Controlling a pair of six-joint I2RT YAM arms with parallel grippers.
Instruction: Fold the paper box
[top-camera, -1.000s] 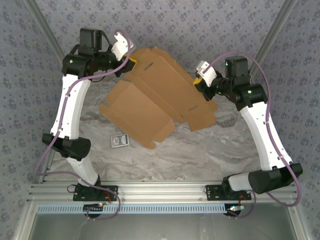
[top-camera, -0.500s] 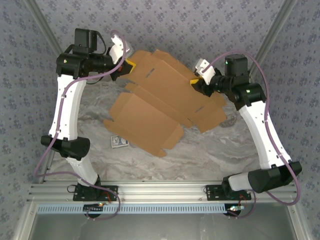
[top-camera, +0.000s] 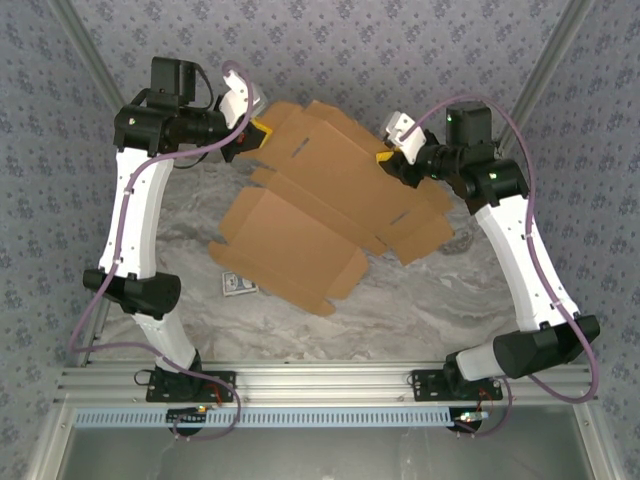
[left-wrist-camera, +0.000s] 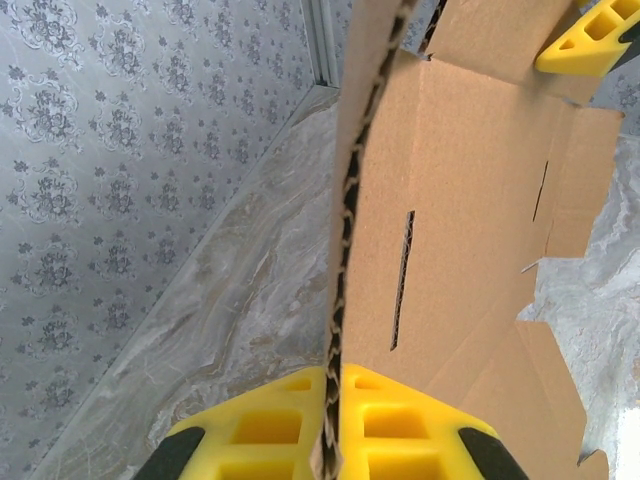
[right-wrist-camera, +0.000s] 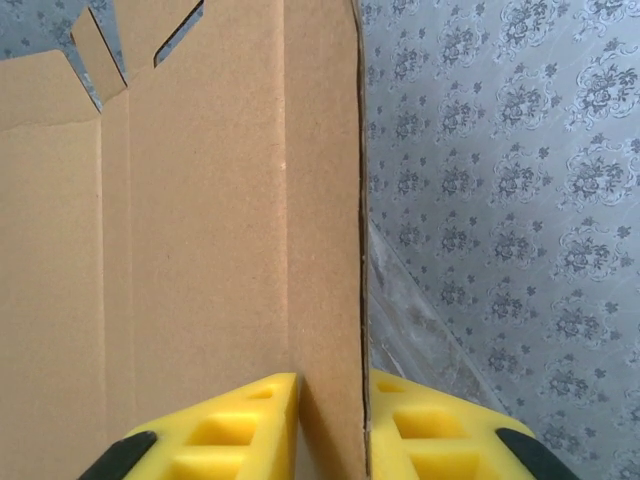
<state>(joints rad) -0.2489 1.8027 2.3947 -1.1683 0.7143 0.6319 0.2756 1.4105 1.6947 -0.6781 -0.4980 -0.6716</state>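
The paper box (top-camera: 320, 215) is a flat brown die-cut cardboard sheet with flaps and slots, held up at a slant above the far half of the table. My left gripper (top-camera: 258, 132) pinches its far left edge. In the left wrist view both yellow fingers (left-wrist-camera: 400, 430) press on the corrugated edge of the sheet (left-wrist-camera: 460, 200). My right gripper (top-camera: 385, 158) is at the sheet's far right edge. In the right wrist view a cardboard flap (right-wrist-camera: 180, 250) stands between the fingers of that gripper (right-wrist-camera: 335, 420) and fills the gap between them.
A small blue-and-white card packet (top-camera: 238, 285) lies on the marble table (top-camera: 420, 300) just left of the sheet's near corner. Patterned walls close in the far side and both sides. The arm bases sit on the metal rail (top-camera: 320, 385) at the near edge.
The sheet has shifted right and towards the near side, then stayed put. My left gripper has barely moved. My right gripper has crept left along the far edge.
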